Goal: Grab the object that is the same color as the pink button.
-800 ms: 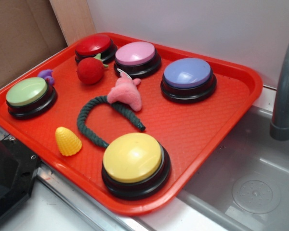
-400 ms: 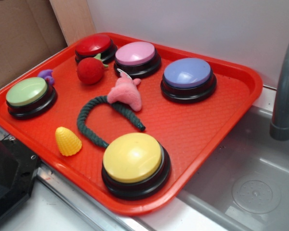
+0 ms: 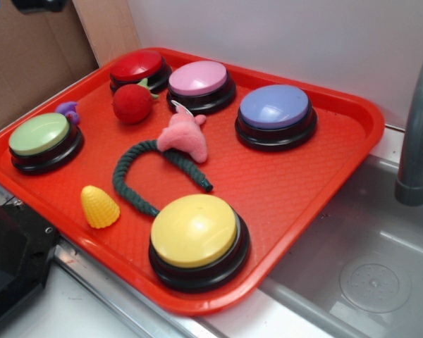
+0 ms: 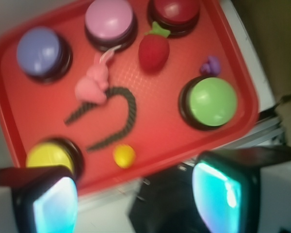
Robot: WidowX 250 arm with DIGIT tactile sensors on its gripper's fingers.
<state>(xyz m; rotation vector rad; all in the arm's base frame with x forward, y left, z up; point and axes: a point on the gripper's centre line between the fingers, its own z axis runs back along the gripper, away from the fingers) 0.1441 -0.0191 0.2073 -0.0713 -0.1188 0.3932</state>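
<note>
Pink plush toy (image 3: 183,136) mid-tray, touching green rope (image 3: 137,176).

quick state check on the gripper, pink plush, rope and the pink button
gripper: open, high above the tray's near edge, holding nothing
pink plush toy: lying loose on the tray, overlapping the rope
dark green rope: lying curved, ungrasped
pink button: uncovered, nothing on it
</note>
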